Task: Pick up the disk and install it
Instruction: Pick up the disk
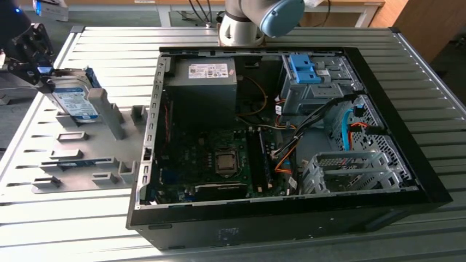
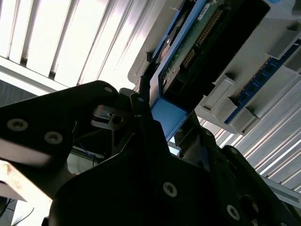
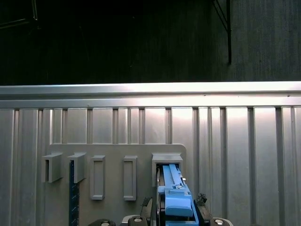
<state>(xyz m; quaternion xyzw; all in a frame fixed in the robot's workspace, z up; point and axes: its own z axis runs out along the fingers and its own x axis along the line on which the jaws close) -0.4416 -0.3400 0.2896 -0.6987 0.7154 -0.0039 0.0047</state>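
While the disk [image 1: 75, 102] stands on edge at the far end of the slotted gray holder [image 1: 95, 164], to the exterior view's left of the open computer case [image 1: 291, 229], the gripper [image 3: 175, 209] is clenched on its blue rail frame.

Your exterior view sits high and looks down across the whole table [image 1: 109, 38], with the open computer case [image 1: 291, 229] in the middle. Your first wrist view looks straight down, close above the grey holder [image 3: 113, 150]. Your second wrist view is closest, looking slantwise along the disk [image 2: 188, 52]. All three share the holder and disk.
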